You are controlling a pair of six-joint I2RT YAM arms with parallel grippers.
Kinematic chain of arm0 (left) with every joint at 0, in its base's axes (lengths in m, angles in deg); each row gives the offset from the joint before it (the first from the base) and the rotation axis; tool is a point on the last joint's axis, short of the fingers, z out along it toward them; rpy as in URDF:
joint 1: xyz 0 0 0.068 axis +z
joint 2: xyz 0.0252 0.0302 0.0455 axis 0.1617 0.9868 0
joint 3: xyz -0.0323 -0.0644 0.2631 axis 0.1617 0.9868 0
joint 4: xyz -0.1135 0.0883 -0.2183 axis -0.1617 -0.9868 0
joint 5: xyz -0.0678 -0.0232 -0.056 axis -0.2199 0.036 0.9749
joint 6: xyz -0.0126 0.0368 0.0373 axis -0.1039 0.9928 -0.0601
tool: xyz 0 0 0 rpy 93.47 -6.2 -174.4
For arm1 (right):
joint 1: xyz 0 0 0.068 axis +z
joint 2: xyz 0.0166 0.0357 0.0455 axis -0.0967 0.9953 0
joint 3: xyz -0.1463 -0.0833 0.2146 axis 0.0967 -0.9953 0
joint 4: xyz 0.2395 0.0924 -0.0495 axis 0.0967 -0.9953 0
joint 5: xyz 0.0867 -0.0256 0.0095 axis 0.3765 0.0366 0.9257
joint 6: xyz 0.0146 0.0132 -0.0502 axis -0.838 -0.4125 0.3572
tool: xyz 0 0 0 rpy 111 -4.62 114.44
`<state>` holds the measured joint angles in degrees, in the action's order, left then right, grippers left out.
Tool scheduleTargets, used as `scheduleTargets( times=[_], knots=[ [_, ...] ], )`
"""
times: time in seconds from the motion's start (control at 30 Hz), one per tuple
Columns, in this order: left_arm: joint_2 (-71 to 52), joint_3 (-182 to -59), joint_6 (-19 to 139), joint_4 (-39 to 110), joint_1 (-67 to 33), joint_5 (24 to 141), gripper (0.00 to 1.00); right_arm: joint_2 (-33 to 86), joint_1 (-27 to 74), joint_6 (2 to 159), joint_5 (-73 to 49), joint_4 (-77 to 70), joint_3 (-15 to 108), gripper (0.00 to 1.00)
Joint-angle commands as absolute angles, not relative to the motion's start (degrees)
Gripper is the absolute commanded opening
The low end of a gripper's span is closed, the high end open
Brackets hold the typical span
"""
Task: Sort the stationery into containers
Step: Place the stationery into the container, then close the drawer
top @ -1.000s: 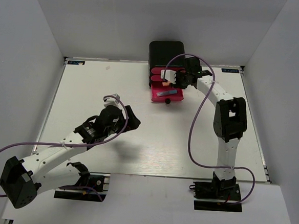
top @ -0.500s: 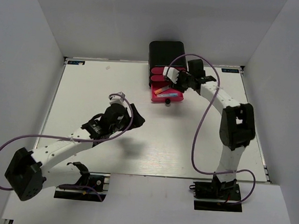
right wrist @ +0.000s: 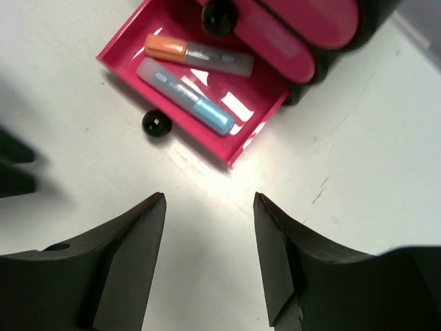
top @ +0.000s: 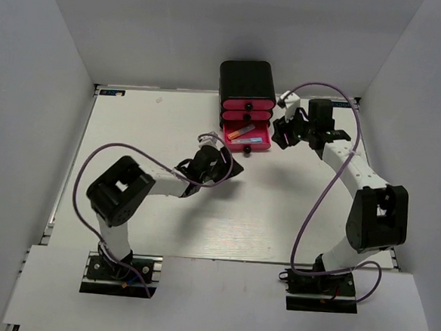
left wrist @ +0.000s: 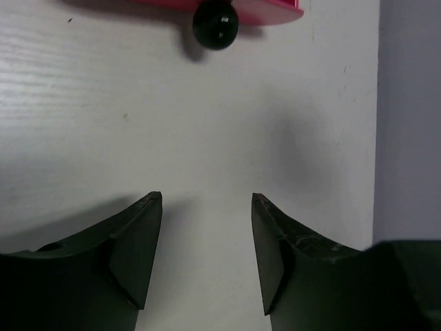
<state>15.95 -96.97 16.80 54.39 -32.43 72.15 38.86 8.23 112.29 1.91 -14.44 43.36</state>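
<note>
Left gripper (left wrist: pixel 207 200) by the knob (left wrist: pixel 216 23), right gripper (right wrist: pixel 209 200) near the open drawer (right wrist: pixel 265 93) (two markers (right wrist: pixel 196 55) inside) — both agape, empty.

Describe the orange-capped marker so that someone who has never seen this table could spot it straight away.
At the far edge of the white table stands a black cabinet with three pink drawers; only the lowest drawer is pulled out. Two markers lie side by side in it. Yours is the orange-capped marker, nearer the cabinet; its neighbour ends in light blue.
</note>
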Motion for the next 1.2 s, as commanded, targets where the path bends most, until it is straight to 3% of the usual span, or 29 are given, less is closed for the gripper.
scheduleTargets(
  times=[0.0,0.43,0.87,1.17],
  knots=[
    [20.99,-101.72,14.77,65.99,-32.18,71.90,0.65,34.12,6.50,106.79,3.79,-14.10,39.42,0.60],
    [36.29,-118.17,14.77,59.07,-31.65,67.49,0.70,26.55,0.78,106.00,5.90,-11.20,30.80,0.60],
    [39.38,-124.59,14.77,48.42,-31.13,60.54,0.52,25.15,-2.65,104.77,9.06,-11.37,28.86,0.60],
    [42.27,-127.05,13.02,49.55,-31.13,60.02,0.46,22.86,-3.18,104.76,9.68,-11.02,25.88,0.60]
  ],
)
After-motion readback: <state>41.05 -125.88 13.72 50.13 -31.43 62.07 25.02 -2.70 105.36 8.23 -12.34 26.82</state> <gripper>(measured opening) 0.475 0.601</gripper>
